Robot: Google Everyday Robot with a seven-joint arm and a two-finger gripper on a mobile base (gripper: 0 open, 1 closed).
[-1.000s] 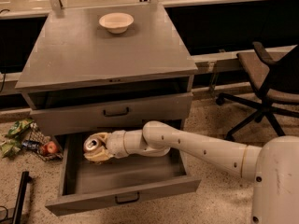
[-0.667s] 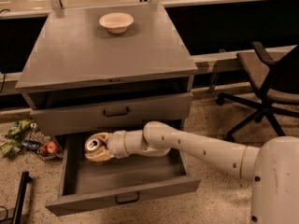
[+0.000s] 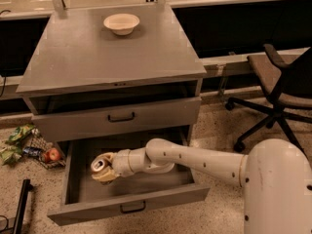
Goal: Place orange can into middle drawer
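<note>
Your gripper sits in the lower left of the frame, over the left part of the open middle drawer, and it is clamped around the orange can. The can lies tilted in the grip. Its silver top with the pull tab is turned up and toward the left of the frame, and its mottled orange-brown side is mostly covered by the gripper. You cannot tell from this view whether the can touches the drawer floor or hangs just above it. The white arm runs from the robot's body at the lower right, across the drawer's right half, to the gripper.

The middle drawer is pulled well out toward the bottom of the frame. Its plain grey inside shows around the arm, and its small black bar handle sits at the middle of the front panel. Just above it, the other grey drawer front is shut, so of the 2 handled drawers only the lower 1 is open. Over that front a dark slot shows under the cabinet top.

On the cabinet top, in the upper middle of the frame, stands 1 cream bowl, well apart from the can. A black office chair stands at the right edge. On the floor at the left edge, beside the cabinet, lie green wrappers and a small red round thing. A black bar lies in the lower left corner.
</note>
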